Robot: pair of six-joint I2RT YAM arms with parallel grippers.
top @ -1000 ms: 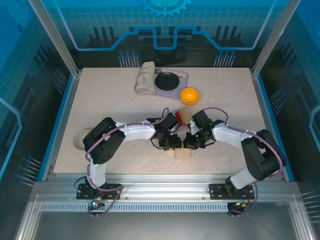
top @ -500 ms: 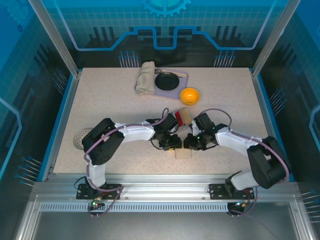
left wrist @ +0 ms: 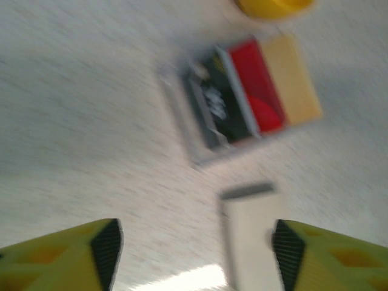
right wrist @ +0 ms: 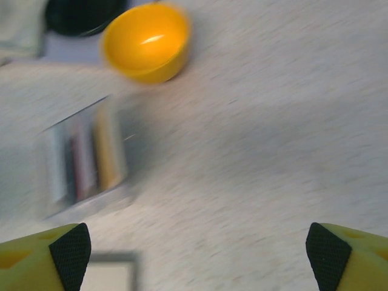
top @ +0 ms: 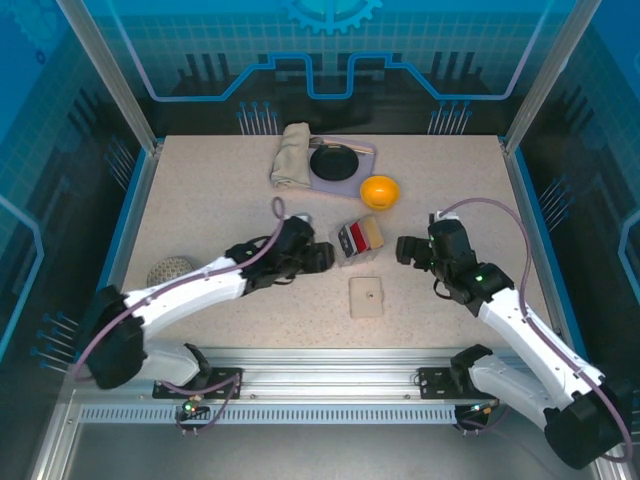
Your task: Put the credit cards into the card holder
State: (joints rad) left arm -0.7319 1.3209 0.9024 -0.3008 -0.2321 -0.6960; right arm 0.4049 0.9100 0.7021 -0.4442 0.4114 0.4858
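Well, both my claws are released and empty. The left claw hangs with its yellow fingers spread wide above the surface, and the right claw is parted even wider.

The credit cards stand on edge, packed side by side in a small grey open box. Through the blur of my left wrist view I make out a black one, a red one and a tan one. The card holder lies flat and shut on the surface, beige side up with its dark dot showing. It is near the box but apart from it, on the side toward my bases, between my two claws.

I judge the cards light, stiff and slick. The place to pinch one is across its faces at the top edge, where it rises from the box. They sit so close that a finger may drag a neighbour along, and the box looks light enough to slide or tip. The holder seems soft and light. It should need spreading open and pinning with one claw while the other feeds a card into a slot. I cannot tell which edge is the fold.

Beyond the box sits a yellow bowl with nothing I can see in it.
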